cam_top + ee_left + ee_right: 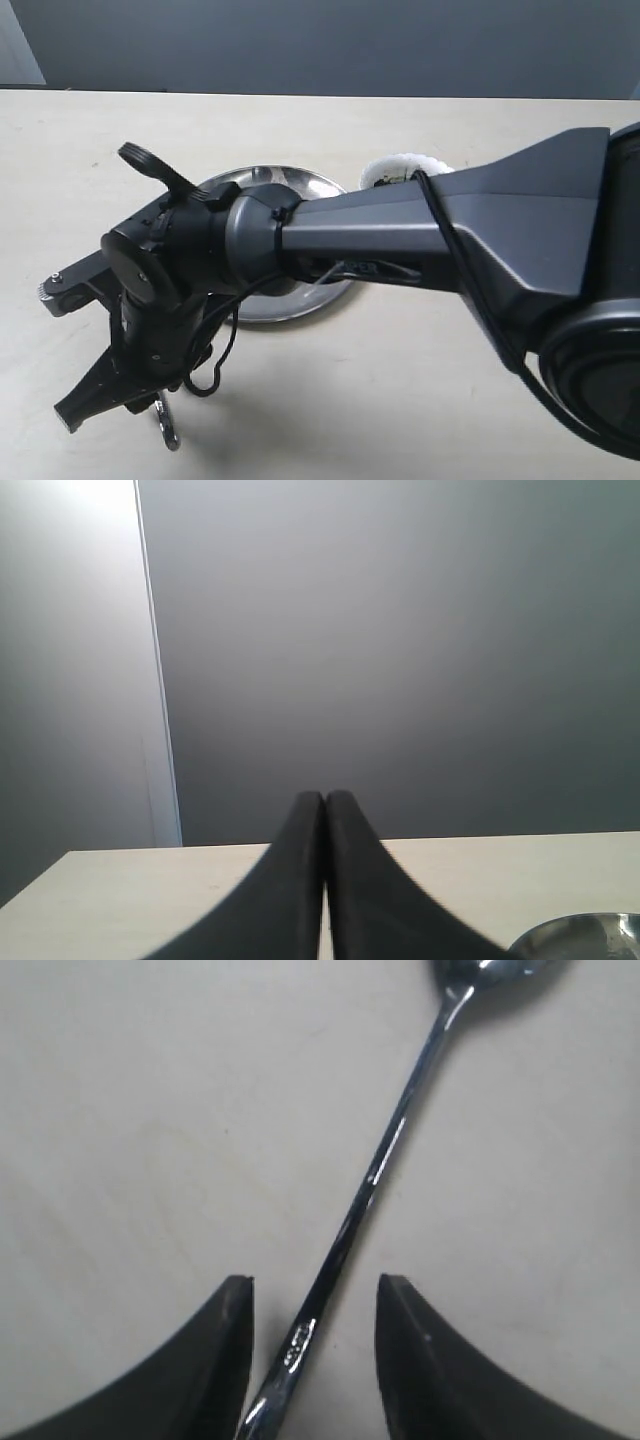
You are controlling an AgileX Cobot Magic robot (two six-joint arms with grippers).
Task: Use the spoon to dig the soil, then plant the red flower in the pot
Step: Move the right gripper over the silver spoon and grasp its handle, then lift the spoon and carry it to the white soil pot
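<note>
The spoon (372, 1182) lies flat on the pale table, its bowl (490, 970) pointing away from my right gripper (312, 1290). That gripper is open and low over the table, with the thin handle lying between its two fingers, closer to one of them. In the exterior view the right arm reaches across to the near left, where the right gripper (115, 408) hangs over the spoon (167, 428). The white scalloped pot (400, 165) peeks out behind the arm. My left gripper (324, 798) is shut on nothing, facing the grey wall. Some dark soil shows in the pot; the red flower is hidden.
A large round steel plate (290, 185) sits mid-table, mostly covered by the right arm; its rim (580, 935) also shows in the left wrist view. The table's far edge meets a grey wall.
</note>
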